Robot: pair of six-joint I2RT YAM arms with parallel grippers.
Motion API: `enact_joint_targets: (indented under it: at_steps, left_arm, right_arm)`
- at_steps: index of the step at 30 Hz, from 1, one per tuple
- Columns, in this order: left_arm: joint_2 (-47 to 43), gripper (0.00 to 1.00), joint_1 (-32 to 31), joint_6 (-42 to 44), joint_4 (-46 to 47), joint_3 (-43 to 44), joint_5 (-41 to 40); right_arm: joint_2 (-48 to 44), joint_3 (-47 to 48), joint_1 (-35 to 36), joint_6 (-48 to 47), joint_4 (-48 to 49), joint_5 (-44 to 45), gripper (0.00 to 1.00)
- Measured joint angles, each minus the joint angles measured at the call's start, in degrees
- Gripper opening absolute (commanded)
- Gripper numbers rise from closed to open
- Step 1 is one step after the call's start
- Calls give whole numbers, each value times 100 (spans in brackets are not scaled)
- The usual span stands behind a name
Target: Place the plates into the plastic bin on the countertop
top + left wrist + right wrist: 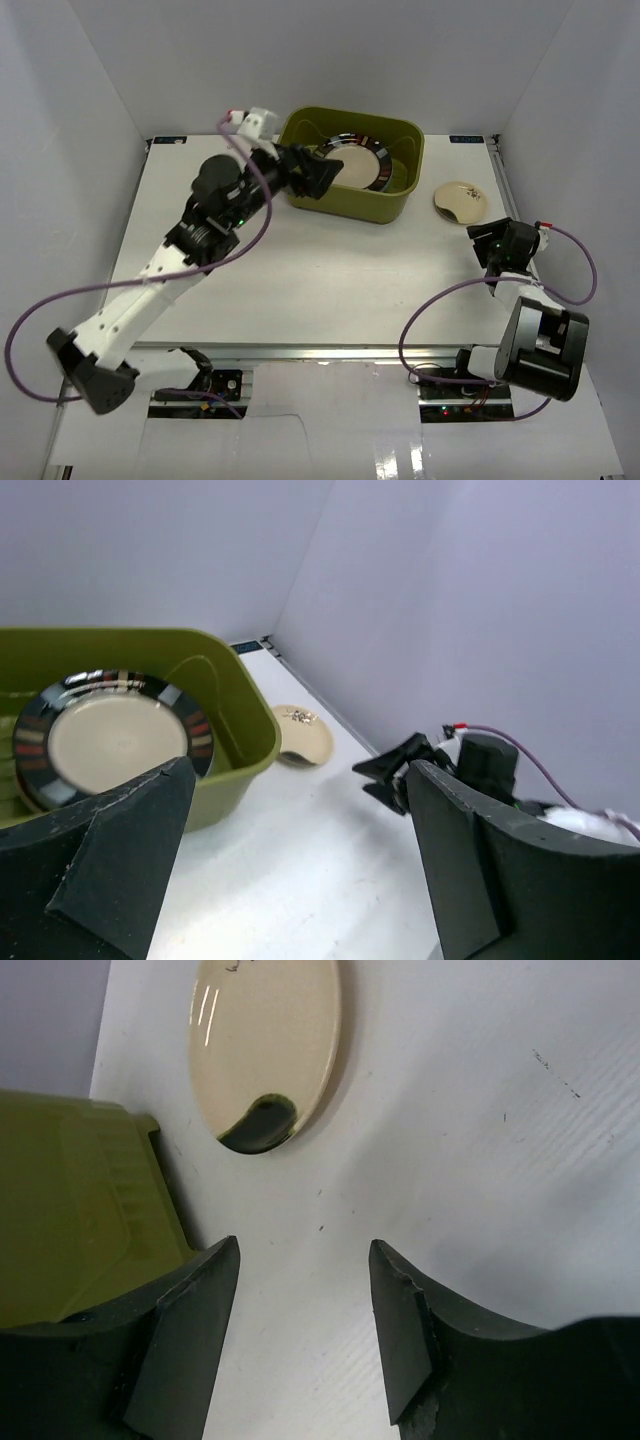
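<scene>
Dark-rimmed beige plate (358, 166): lying in olive plastic bin (405, 190). Small cream plate (460, 201): on countertop (330, 270), at bin's 3 o'clock. Left gripper (316, 172) and right gripper (300, 1330): fingers spread apart

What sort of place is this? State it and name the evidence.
Probably a robot lab test cell, not a kitchen: bare white walls box in a white countertop, two arms are bolted at its metal rail, and only a plastic bin and plates serve as props.

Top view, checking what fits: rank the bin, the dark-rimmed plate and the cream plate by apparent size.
Largest to smallest:
1. bin
2. dark-rimmed plate, lying inside the bin
3. cream plate, clearly the smallest
</scene>
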Motion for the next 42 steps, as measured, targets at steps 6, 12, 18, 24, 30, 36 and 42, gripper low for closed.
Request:
enact_joint_targets:
  at_steps: [6,12,18,24,30,36,42]
  left_arm:
    - [-2017,98,122,-125,-81,-2129,11]
    - [-2747,98,122,240,-1062,-3495,-323]
    - [-3174,98,122,575,-1399,-3862,-767]
    - [-3311,98,122,658,-1386,-3862,-793]
    - [-3467,98,122,660,-1381,-3862,-857]
    - [-3484,98,122,651,-1381,-3862,-1069]
    - [-3493,97,136,645,-1381,-3862,-1388]
  right_arm:
    - [1117,654,-31,92,157,-66,57]
    - [1847,1340,-39,76,205,15,57]
    - [2393,1700,-39,-11,114,221,56]
    - [2761,2002,-39,-83,-26,323,47]
    - [3480,2505,-35,-72,59,136,31]
    - [3827,2671,-35,72,446,-275,8]
    - [2752,1563,-26,219,866,-304,8]
